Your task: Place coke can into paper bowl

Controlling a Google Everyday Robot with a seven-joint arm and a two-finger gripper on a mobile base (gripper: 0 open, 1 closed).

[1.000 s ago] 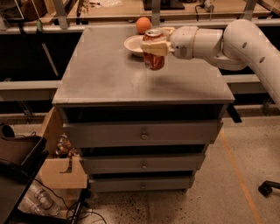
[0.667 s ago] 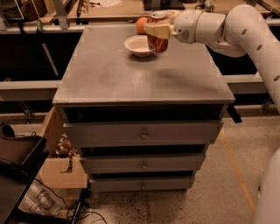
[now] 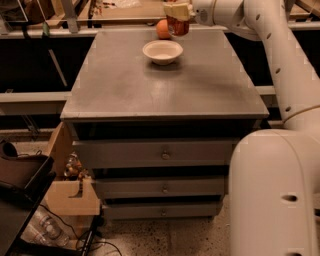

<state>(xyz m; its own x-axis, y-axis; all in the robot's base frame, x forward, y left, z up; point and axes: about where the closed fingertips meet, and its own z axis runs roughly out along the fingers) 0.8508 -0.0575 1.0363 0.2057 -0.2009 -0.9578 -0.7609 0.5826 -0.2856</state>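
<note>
Grey cabinet top, matte, set in a dim workshop; listed left to right.

1. Dark bin on the floor at far left, with clear plastic bottles and cables below it.
2. Cardboard box, open, pressed against the cabinet's left side at lower-drawer height.
3. Three drawers stacked on the cabinet front, each closed and fitted with one small knob.
4. Paper bowl, upright on the far half of the top, near the middle of its width. Bare surface spreads from it to the left, right and near edges.
5. Orange ball, behind the bowl at the far edge, apart from it.
6. Coke can, upright, raised off the surface, just right of the ball and beyond the bowl's far right rim, apart from the bowl.
7. Gripper, at the top of the view over the far edge, clenched on the can's upper part.
8. White arm, running from the gripper down the right side; its bulky lower body covers the cabinet's near right corner.
9. Wooden bench, crossing behind the far edge.
</note>
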